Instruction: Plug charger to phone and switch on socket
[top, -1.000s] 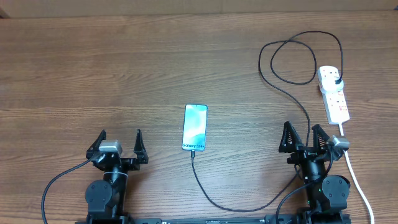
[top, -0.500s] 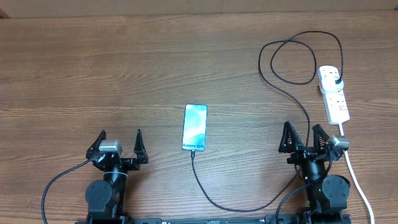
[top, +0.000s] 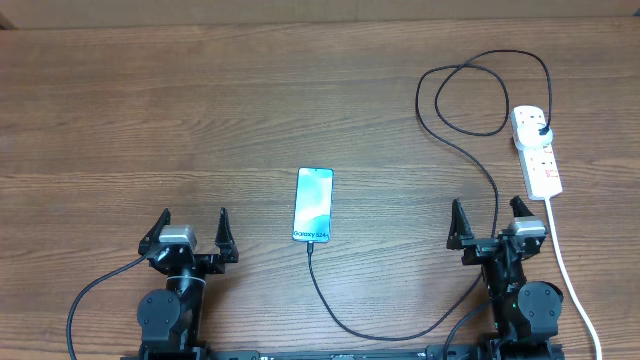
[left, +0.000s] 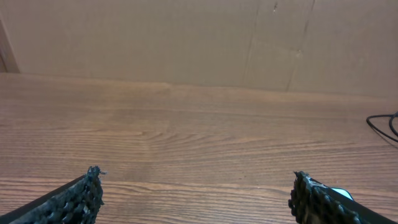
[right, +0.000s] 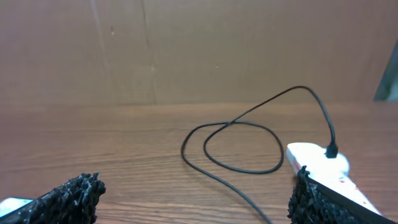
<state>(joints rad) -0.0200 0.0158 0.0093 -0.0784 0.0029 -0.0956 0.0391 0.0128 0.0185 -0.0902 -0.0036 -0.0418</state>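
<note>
The phone lies flat near the table's middle, its blue-teal screen up. The charger, a thin black cable, meets the phone's near edge, swings past my right arm, loops at the back and ends in a black plug in the socket. That white strip lies at the right. My left gripper stands open left of the phone, holding nothing. My right gripper stands open near the socket's near end; the cable runs on the table between its fingers. The switch state is too small to tell.
The socket's thick white cord runs from its near end toward the front edge, right of my right arm. A cardboard wall stands behind the table's far edge.
My right gripper's wrist has turned a little, so its fingers now look wider apart from above. The left gripper, phone, cable and socket have not moved.
</note>
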